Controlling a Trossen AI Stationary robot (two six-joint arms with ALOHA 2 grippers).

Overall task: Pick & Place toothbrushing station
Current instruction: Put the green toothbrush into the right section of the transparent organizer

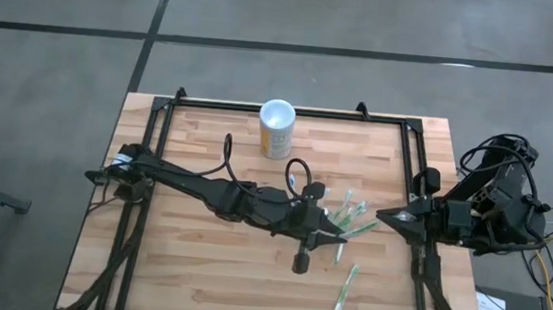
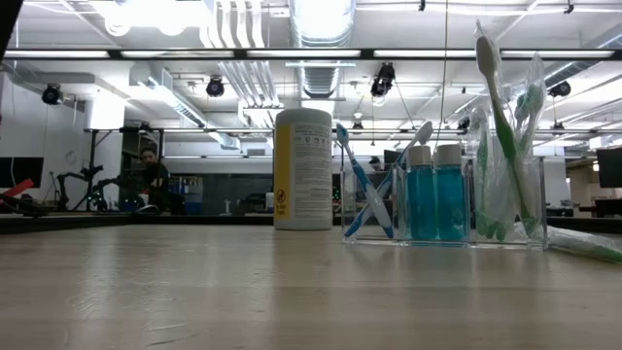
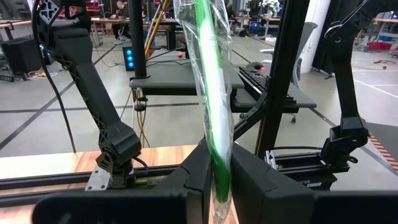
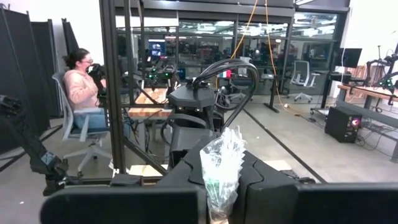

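The clear toothbrushing station (image 2: 468, 199) stands on the wood right of centre. It holds two crossed blue toothbrushes (image 2: 364, 190), two blue bottles (image 2: 434, 194) and wrapped green toothbrushes (image 2: 501, 146) that stand upright in it. In the high view, my left gripper (image 1: 323, 219) reaches in from the left and is shut on a green toothbrush (image 3: 214, 93) in a clear wrapper. My right gripper (image 1: 381, 217) faces it from the right, shut on a crumpled clear wrapper (image 4: 222, 158) with green inside. Neither gripper shows in the low view. My left gripper (image 3: 219, 186) pinches the wrapped green toothbrush by its handle (image 3: 219, 158) between its two fingers. The fingers come in level and lie across the brush. The brush stands about upright, rising well above the fingers; its lower end is hidden below them. My right gripper (image 4: 222, 199) pinches the clear wrapper just below its crumpled free end (image 4: 221, 183) between its two fingers, coming in level. The bunched end sticks up above the fingers. What hangs below is hidden by the gripper.
A white and yellow canister stands near the table's far edge at the middle. One wrapped toothbrush (image 1: 345, 294) lies loose on the wood near the front right. Black frame rails (image 1: 145, 164) run along both table sides. A seated person (image 4: 81, 93) shows beyond the table.
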